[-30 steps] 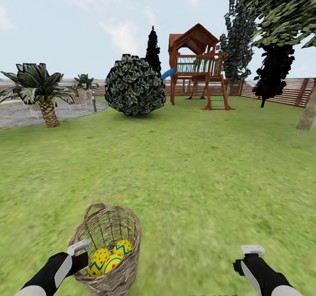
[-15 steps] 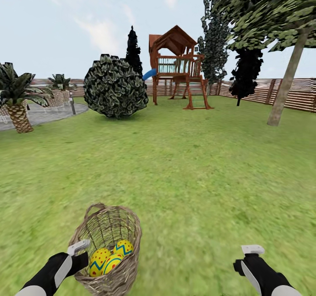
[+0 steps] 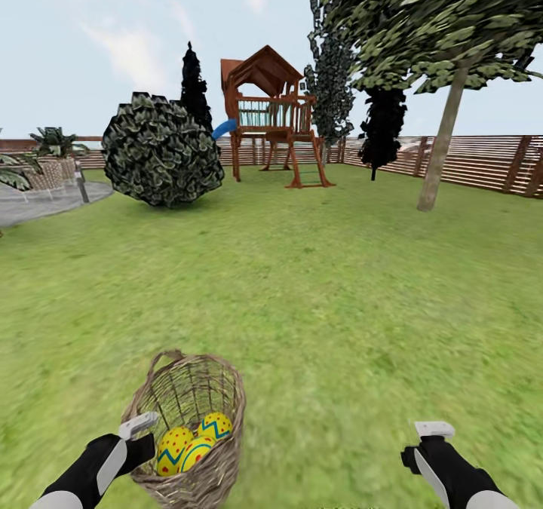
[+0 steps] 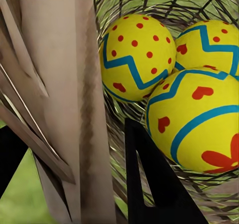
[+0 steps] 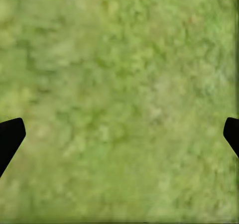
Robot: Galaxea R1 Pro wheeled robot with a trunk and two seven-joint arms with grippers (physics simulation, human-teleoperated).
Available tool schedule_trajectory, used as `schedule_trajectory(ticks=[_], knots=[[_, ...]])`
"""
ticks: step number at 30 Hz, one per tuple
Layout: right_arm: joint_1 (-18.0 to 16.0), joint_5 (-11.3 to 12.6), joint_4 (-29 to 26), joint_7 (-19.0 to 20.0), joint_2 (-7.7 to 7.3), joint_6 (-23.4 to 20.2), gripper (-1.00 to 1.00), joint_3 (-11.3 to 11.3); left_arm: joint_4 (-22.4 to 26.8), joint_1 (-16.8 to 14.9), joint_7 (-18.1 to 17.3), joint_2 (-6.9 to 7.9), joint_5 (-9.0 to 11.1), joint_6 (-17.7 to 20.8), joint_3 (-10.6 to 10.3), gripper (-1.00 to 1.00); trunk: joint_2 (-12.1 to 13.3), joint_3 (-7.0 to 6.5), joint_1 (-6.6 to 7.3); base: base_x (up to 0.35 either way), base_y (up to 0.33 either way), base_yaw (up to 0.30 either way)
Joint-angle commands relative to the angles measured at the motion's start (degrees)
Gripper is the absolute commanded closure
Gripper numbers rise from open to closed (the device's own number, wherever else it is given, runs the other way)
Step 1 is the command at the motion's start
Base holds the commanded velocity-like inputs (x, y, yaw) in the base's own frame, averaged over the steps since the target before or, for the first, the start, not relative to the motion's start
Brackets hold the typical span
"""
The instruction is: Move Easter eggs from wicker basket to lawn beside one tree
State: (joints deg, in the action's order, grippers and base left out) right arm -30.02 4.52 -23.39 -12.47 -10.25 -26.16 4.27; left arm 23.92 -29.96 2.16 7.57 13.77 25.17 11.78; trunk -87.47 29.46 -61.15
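Observation:
The wicker basket (image 3: 188, 388) hangs low at the left, gripped at its rim by my left gripper (image 3: 140, 435). The three Easter eggs (image 3: 188, 445), yellow with blue zigzags and red dots, lie inside it. Up close, the eggs (image 4: 199, 119) rest against the woven wall and the basket rim (image 4: 59, 109) runs between my left gripper's (image 4: 74, 176) fingers (image 4: 154, 189). My right gripper (image 3: 434, 440) is open above bare lawn (image 5: 119, 84), holding nothing. A tree (image 3: 441, 147) with a pale trunk stands far off at the right.
Open lawn (image 3: 302, 283) stretches ahead. A round dark bush (image 3: 162, 151) and the wooden playset (image 3: 268, 113) with a blue slide stand at the back. The slatted fence (image 3: 483, 162) closes the right side. A grey paved patch (image 3: 45, 200) lies far left.
The whole view has swung to the right: bush, playset and paving slid left and the pale-trunked tree came fully into view. Basket, eggs and both arms keep their places in the picture.

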Motion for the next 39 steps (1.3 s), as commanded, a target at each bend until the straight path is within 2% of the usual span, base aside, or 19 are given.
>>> schedule_trajectory(ticks=[1,39], knots=[[0.0,0.5,-0.1,-0.4,-0.07,-0.3,-1.00,0.4,0.2,0.0,0.2,-0.01,0.8,0.4,0.2,1.00,0.4,-0.12,0.23,0.000,0.000,-0.270],[0.0,0.5,-0.1,-0.4,-0.10,-0.3,-1.00,0.4,0.2,0.0,0.2,-0.01,0.8,0.3,0.2,1.00,15.6,-6.95,8.58,0.000,0.000,-0.270]])
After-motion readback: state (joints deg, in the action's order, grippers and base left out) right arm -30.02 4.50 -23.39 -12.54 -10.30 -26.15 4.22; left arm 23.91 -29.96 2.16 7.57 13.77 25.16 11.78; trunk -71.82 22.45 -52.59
